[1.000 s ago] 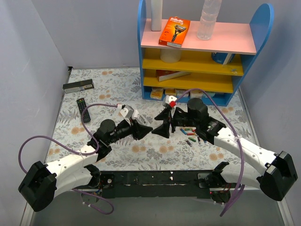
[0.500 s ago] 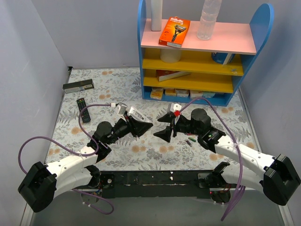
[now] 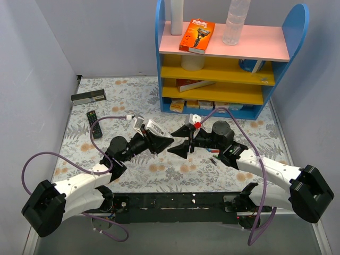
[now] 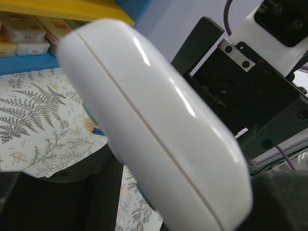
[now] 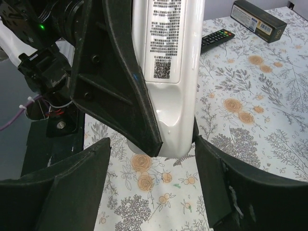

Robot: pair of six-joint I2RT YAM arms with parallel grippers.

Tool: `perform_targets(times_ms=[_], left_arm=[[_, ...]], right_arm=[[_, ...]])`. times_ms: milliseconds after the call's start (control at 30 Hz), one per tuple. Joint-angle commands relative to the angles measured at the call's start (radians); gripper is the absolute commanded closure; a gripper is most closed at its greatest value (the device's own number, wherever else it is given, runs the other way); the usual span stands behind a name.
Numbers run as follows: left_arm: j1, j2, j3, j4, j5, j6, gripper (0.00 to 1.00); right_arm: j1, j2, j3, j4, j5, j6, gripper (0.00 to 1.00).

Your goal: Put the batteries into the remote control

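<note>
My left gripper (image 3: 166, 142) is shut on the white remote control (image 3: 153, 126) and holds it above the table's middle. In the right wrist view the remote (image 5: 168, 72) shows its labelled back, gripped between the left gripper's black fingers (image 5: 120, 82). My right gripper (image 3: 178, 141) is open; its fingers (image 5: 72, 187) stand on either side below the remote's rounded end without touching it. The remote fills the left wrist view (image 4: 159, 130). Batteries (image 3: 213, 155) lie on the cloth by my right arm, mostly hidden; one blue cell (image 4: 97, 130) shows. No separate back cover is in view.
A black remote (image 3: 93, 122) and a long dark box (image 3: 88, 97) lie at the far left. A blue shelf unit (image 3: 223, 69) with boxes and a bottle stands at the back. Purple cables loop over both arms.
My right gripper has barely moved and still faces the remote's end. My left gripper has raised the remote slightly and turned it.
</note>
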Motion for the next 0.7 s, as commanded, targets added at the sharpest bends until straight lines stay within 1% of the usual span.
perform_targets(times_ms=[0, 67, 100, 167, 267, 300, 367, 400, 467, 500, 567, 600, 633, 667], left_arm=[[-0.001, 0.01, 0.05, 0.039, 0.026, -0.003, 0.9], [-0.001, 0.013, 0.046, 0.052, 0.026, -0.014, 0.9], [-0.001, 0.011, 0.046, 0.055, 0.025, -0.015, 0.9], [-0.001, 0.011, 0.049, 0.055, 0.023, -0.018, 0.89], [-0.001, 0.003, 0.053, 0.049, 0.025, -0.021, 0.89], [-0.001, 0.002, 0.053, 0.047, 0.026, -0.027, 0.89], [-0.001, -0.003, 0.05, 0.042, 0.026, -0.034, 0.88], [-0.001, -0.007, 0.052, 0.039, 0.028, -0.038, 0.87], [0.001, -0.013, 0.052, 0.026, 0.026, -0.04, 0.86], [0.002, -0.016, 0.053, 0.018, 0.023, -0.04, 0.83], [0.008, -0.029, 0.056, -0.003, 0.017, -0.044, 0.76], [0.011, -0.033, 0.058, -0.016, 0.014, -0.047, 0.7], [0.014, -0.038, 0.064, -0.045, 0.004, -0.052, 0.58], [0.025, -0.044, 0.067, -0.059, 0.002, -0.052, 0.52]], right_arm=[[0.006, 0.009, 0.049, 0.087, -0.01, 0.015, 0.25], [0.008, 0.025, 0.062, 0.078, -0.019, 0.012, 0.28], [0.006, 0.031, 0.065, 0.078, -0.024, 0.011, 0.32], [0.006, 0.04, 0.065, 0.073, -0.021, 0.006, 0.36], [0.006, 0.04, 0.062, 0.061, 0.002, -0.012, 0.48], [0.006, 0.04, 0.063, 0.055, 0.004, -0.02, 0.56], [0.006, 0.038, 0.066, 0.038, 0.022, -0.043, 0.64], [0.006, 0.037, 0.068, 0.021, 0.029, -0.05, 0.71], [0.006, 0.035, 0.071, 0.007, 0.042, -0.078, 0.77], [0.006, 0.035, 0.072, -0.009, 0.047, -0.084, 0.83], [0.006, 0.034, 0.074, -0.023, 0.059, -0.097, 0.89], [0.005, 0.035, 0.072, -0.031, 0.064, -0.109, 0.94], [0.005, 0.032, 0.071, -0.046, 0.068, -0.113, 0.96], [0.005, 0.031, 0.071, -0.052, 0.076, -0.118, 0.99]])
